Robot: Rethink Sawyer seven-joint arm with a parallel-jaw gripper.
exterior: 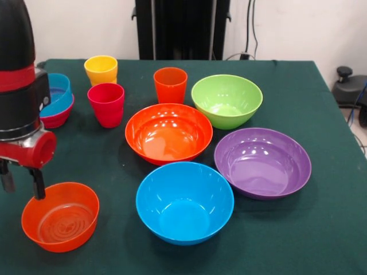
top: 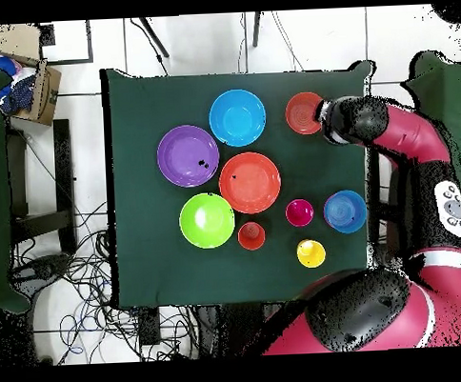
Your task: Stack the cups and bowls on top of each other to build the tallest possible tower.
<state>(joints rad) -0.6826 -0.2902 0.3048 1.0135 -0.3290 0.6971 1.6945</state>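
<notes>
My gripper (exterior: 22,184) hangs open at the table's left, over the far rim of the small translucent orange bowl (exterior: 60,217). One finger (exterior: 38,184) stands at that rim and the other is outside it; the overhead view puts the gripper (top: 325,118) beside this bowl (top: 300,113). A small translucent blue bowl (exterior: 57,93) sits nested in a magenta one (exterior: 58,119), a two-bowl pile. The large orange (exterior: 168,133), lime green (exterior: 227,101), purple (exterior: 262,162) and blue (exterior: 184,201) bowls stand singly. Yellow (exterior: 101,70), red (exterior: 106,104) and orange (exterior: 170,85) cups stand upright behind them.
The dark green tablecloth (exterior: 321,229) covers the table. A black device (exterior: 348,86) sits off the table's right edge. In the overhead view a cardboard box (top: 34,88) lies on the floor beyond the table, and cables trail on the floor.
</notes>
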